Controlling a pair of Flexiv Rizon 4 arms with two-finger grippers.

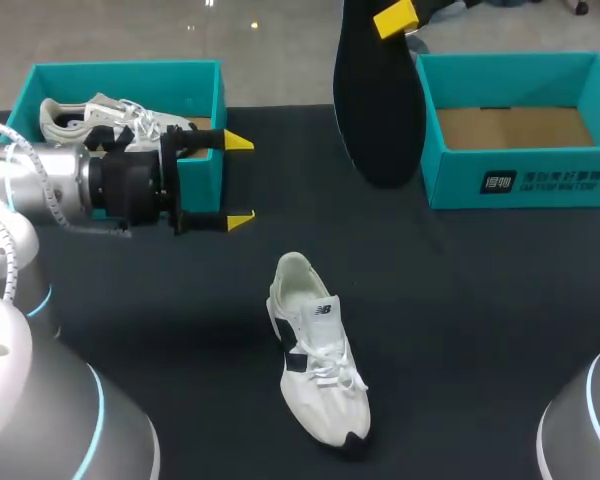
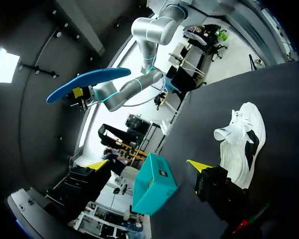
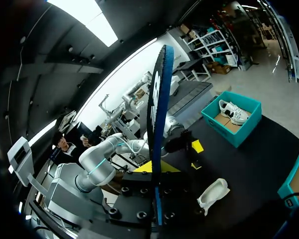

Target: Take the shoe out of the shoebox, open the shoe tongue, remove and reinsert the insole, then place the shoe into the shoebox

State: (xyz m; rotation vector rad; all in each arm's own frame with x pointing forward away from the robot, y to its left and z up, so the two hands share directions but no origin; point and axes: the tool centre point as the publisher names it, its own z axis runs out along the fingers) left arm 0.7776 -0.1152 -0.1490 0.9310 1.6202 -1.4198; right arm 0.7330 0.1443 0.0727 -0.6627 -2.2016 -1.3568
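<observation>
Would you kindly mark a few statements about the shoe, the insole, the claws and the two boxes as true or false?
1. The white shoe lies on the table, outside both boxes. True.
2. The left claw is shut on that shoe. False: it is open, holds nothing, and is apart from the shoe, near the left box.
3. The right claw holds the insole up above the table. True.
4. The right box has a shoe in it. False: only its bare cardboard floor shows; the second shoe sits in the left box.
</observation>
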